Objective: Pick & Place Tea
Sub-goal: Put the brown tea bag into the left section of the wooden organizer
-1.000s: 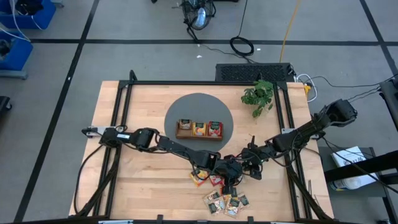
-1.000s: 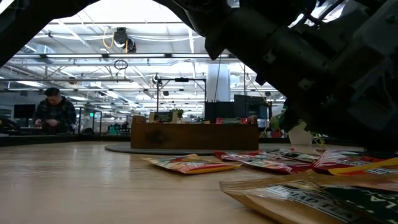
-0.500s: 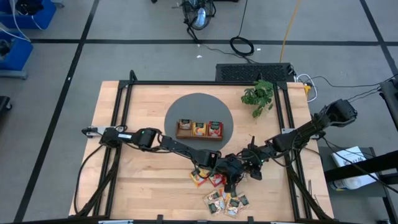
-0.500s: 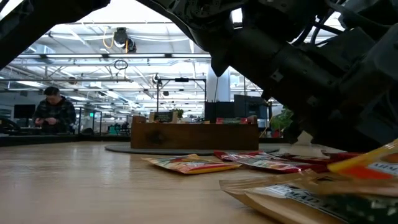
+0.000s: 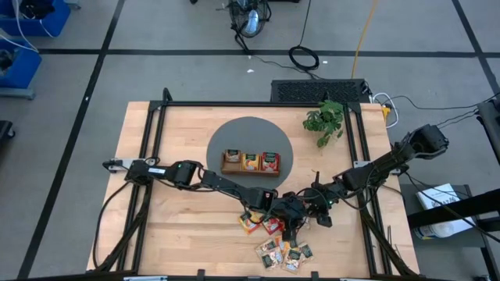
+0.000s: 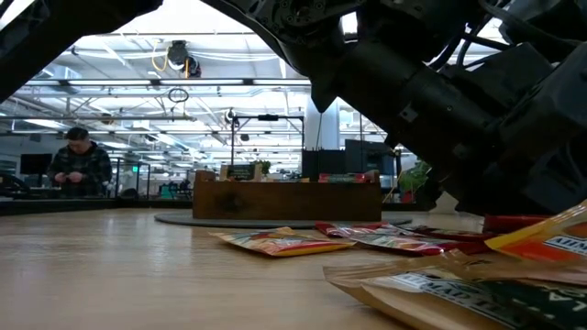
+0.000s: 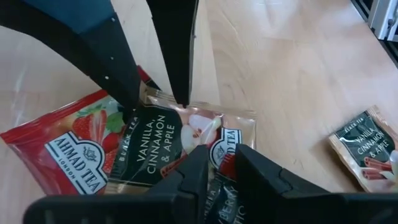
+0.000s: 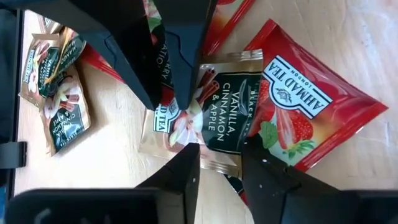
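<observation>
— Red, orange and green tea sachets (image 5: 278, 240) are lying by the table's (image 5: 180, 234) near edge, both grippers meeting over them.

— Wrist views?

— Left gripper (image 7: 219, 163) and right gripper (image 8: 217, 163) are both part open at one vanilla sachet (image 7: 158, 146).
</observation>
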